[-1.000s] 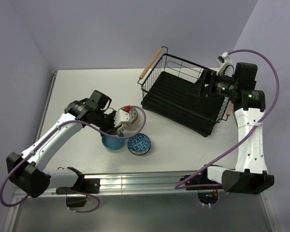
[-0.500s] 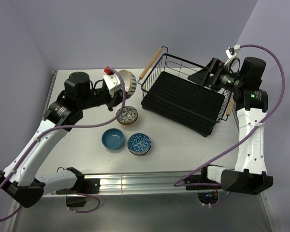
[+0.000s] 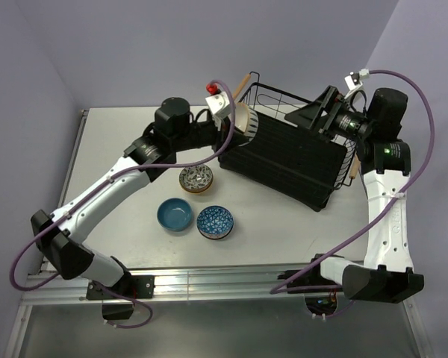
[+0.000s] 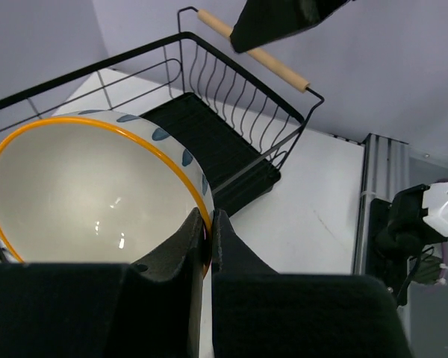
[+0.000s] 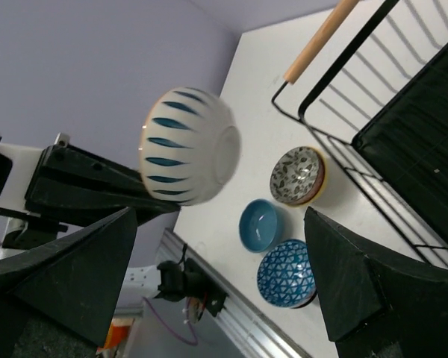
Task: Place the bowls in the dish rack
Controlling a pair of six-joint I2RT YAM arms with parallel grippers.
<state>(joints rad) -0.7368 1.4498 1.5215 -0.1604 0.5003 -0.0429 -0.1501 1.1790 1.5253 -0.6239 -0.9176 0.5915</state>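
Observation:
My left gripper (image 3: 235, 119) is shut on the rim of a white bowl with blue stripes (image 3: 244, 121), held on edge in the air at the left end of the dish rack (image 3: 284, 153). In the left wrist view the fingers (image 4: 207, 224) pinch the orange rim of this bowl (image 4: 82, 194), with the rack (image 4: 231, 142) behind it. My right gripper (image 3: 313, 112) hangs open over the rack's far right side with nothing between its fingers (image 5: 219, 212). The right wrist view shows the held bowl (image 5: 190, 145) beside the rack (image 5: 411, 134).
Three bowls sit on the table left of the rack: a grey patterned one (image 3: 196, 179), a plain blue one (image 3: 175, 215) and a blue triangle-patterned one (image 3: 215, 222). The rack's wooden handles (image 3: 234, 97) stick out at its ends. A metal rail (image 3: 209, 280) runs along the near edge.
My left arm carried the striped bowl up and right to the rack's left end. The right gripper stayed open above the rack.

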